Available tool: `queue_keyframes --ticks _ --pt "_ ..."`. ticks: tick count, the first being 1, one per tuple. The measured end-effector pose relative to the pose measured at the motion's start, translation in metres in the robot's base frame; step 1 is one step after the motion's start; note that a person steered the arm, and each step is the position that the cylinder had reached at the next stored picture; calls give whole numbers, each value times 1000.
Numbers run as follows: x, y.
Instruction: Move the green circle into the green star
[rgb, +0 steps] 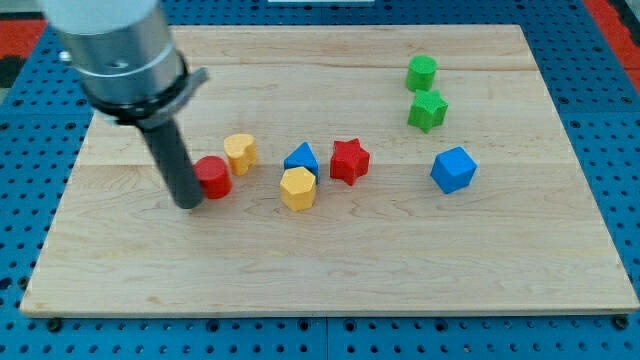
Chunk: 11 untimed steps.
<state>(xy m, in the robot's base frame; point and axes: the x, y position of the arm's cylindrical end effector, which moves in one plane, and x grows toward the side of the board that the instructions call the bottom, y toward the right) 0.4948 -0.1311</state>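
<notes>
The green circle (422, 72) sits near the view's top right, just above the green star (428, 110), with a small gap between them. My tip (188, 201) rests on the board at the view's left, touching the left side of the red circle (213, 177). It is far to the left of both green blocks.
A yellow heart-like block (240, 153) lies right of the red circle. A blue triangle (301, 158), a yellow hexagon (298, 188) and a red star (349, 160) cluster mid-board. A blue cube (453, 169) lies below the green star. The wooden board (330, 270) rests on a blue pegboard.
</notes>
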Motion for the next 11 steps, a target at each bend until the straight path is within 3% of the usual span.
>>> queue_keyframes --ticks 1,2,4,5,7,8,9,10,11 --pt "0 -48" --pt "-56 -78" --pt "-81 46" --pt "-102 41" --pt "-228 251" --pt "-292 279" --pt "-302 338" --pt "-271 362" --pt "-213 314"
